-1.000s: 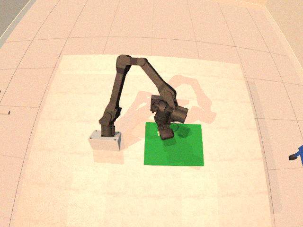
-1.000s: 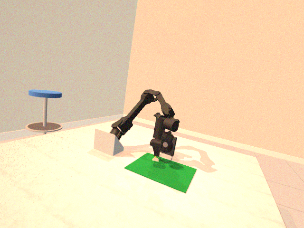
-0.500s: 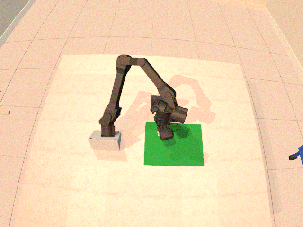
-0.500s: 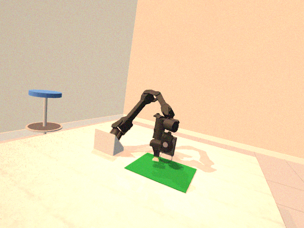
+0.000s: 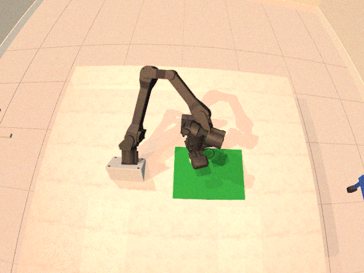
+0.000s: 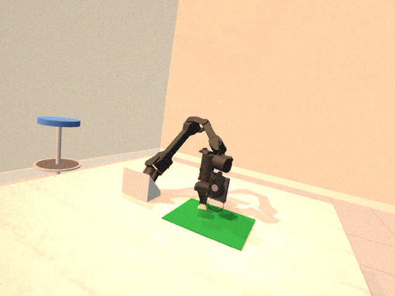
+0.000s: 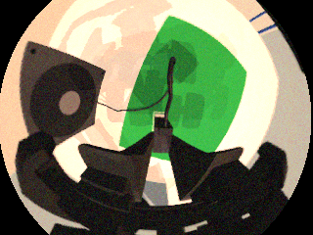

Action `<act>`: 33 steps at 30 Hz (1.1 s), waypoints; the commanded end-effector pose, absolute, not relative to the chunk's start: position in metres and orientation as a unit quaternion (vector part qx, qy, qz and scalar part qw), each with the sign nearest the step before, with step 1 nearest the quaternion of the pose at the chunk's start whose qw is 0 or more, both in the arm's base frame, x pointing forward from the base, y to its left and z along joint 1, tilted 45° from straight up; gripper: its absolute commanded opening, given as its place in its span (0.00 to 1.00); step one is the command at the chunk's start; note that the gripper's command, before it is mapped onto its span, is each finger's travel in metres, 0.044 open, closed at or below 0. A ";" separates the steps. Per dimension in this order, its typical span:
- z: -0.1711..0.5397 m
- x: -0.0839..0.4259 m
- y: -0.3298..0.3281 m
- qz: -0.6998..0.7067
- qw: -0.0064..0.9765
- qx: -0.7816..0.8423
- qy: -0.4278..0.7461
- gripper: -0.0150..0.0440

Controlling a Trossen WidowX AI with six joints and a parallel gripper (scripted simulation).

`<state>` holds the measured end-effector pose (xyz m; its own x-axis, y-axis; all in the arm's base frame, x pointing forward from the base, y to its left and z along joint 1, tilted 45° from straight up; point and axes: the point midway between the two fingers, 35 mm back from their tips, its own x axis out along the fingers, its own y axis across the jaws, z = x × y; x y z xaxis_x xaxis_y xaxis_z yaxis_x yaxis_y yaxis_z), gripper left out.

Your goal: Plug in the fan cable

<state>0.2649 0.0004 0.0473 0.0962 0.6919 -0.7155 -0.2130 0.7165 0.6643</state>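
My gripper [image 7: 159, 135] [image 6: 202, 202] is shut on the dark plug of the fan's cable, low over the green board [image 5: 223, 187] [image 6: 223, 230] [image 7: 222, 93]. The plug [image 7: 162, 132] shows between the fingertips in the wrist view. The pale header [image 7: 158, 116] [image 6: 202, 206] [image 5: 190, 160] shows right at the plug, at the fingertips; how deep the plug sits in it is hidden. The dark cable [image 7: 170, 88] rises from the plug and a thin wire loops to the fan [image 7: 49, 93] [image 6: 219, 187], which stands beside the gripper.
The arm's pale base block [image 5: 126, 173] [image 6: 137, 184] stands left of the board on the pale table top [image 5: 88, 235]. A blue stool [image 6: 58, 121] stands beyond the table. The arm's shadows fall over the board and the table.
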 end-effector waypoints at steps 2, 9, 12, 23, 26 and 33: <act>0.047 0.266 0.001 0.318 0.713 0.205 0.590 0.25; 0.044 0.266 0.005 0.318 0.713 0.205 0.590 0.25; 0.043 0.267 0.006 0.318 0.713 0.205 0.590 0.25; 0.037 0.267 0.011 0.318 0.713 0.205 0.590 0.25; 0.036 0.267 0.013 0.318 0.713 0.205 0.590 0.25; 0.038 0.267 0.011 0.318 0.713 0.204 0.591 0.57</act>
<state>0.2667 0.0108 0.0373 0.0997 0.6947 -0.7124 -0.2110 0.7144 0.6671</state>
